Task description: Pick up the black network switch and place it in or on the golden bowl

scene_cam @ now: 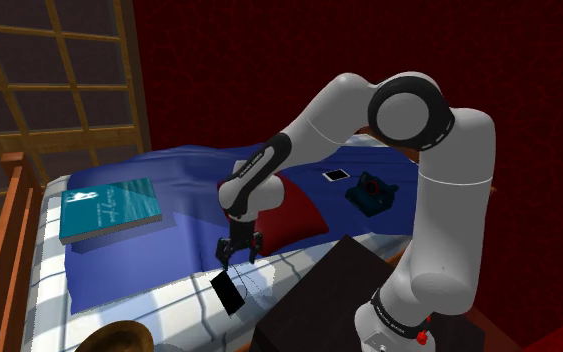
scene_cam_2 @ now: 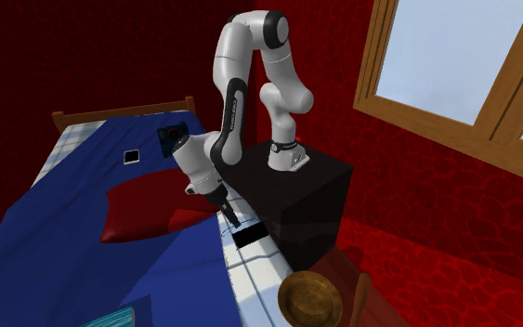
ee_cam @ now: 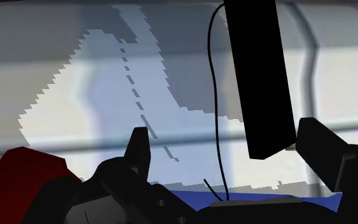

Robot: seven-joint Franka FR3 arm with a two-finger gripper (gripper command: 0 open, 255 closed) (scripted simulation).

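Two black fingers stand well apart: the gripper (scene_cam: pixel 238 258) is open and holds nothing. It hovers low over the white checked sheet (scene_cam: pixel 159 300) at the bed's edge. The black network switch (scene_cam: pixel 227 292) lies flat on that sheet, at about six o'clock from the claw in the shoulder view and near the stand (scene_cam: pixel 334 300).

Through the wrist camera the switch (ee_cam: pixel 260 76) is a long dark slab reaching out ahead of the gripper (ee_cam: pixel 225 133). It sits much nearer one finger than the other, and neither finger is pressed against it.

So I'd say this is the approach: no grasp made, nothing lifted. The next move calls for sliding the hand sideways until the slab is centred between the fingers, then lowering and closing across its narrow width.

After that comes the carry to the golden bowl (scene_cam: pixel 119 338), which waits at roughly eight o'clock from the switch in the shoulder view, well apart from it.
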